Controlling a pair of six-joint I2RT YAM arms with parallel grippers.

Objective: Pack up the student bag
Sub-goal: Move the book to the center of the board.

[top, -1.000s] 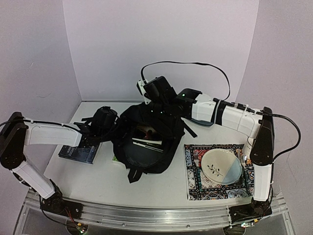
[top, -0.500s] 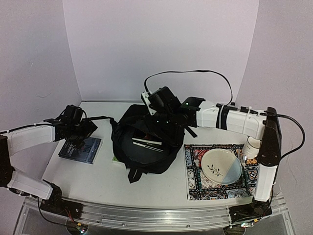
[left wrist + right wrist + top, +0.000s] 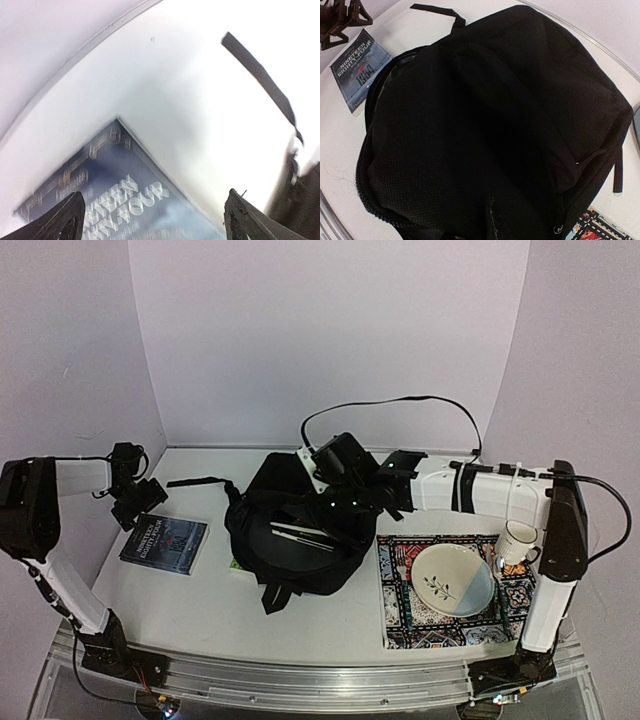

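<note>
The student bag (image 3: 300,570), a black backpack, lies mid-table with its mouth open; white-edged books (image 3: 300,533) show inside. It fills the right wrist view (image 3: 510,115). My right gripper (image 3: 338,490) sits at the bag's far rim; its fingers are lost against the black fabric, which rises toward the camera as if held. A dark blue book (image 3: 165,543) lies left of the bag, and also shows in the right wrist view (image 3: 362,67) and the left wrist view (image 3: 125,200). My left gripper (image 3: 137,502) hovers over the book's far corner, open and empty (image 3: 155,220).
A patterned mat (image 3: 400,615) at the right holds a plate (image 3: 453,578); a white mug (image 3: 517,540) stands at its far edge. A loose bag strap (image 3: 195,482) lies toward the left arm. A green edge (image 3: 238,565) peeks from under the bag.
My left arm has swung left from the bag's side to above the blue book. My right gripper has moved down and right at the bag's rim; the bag has sunk.
</note>
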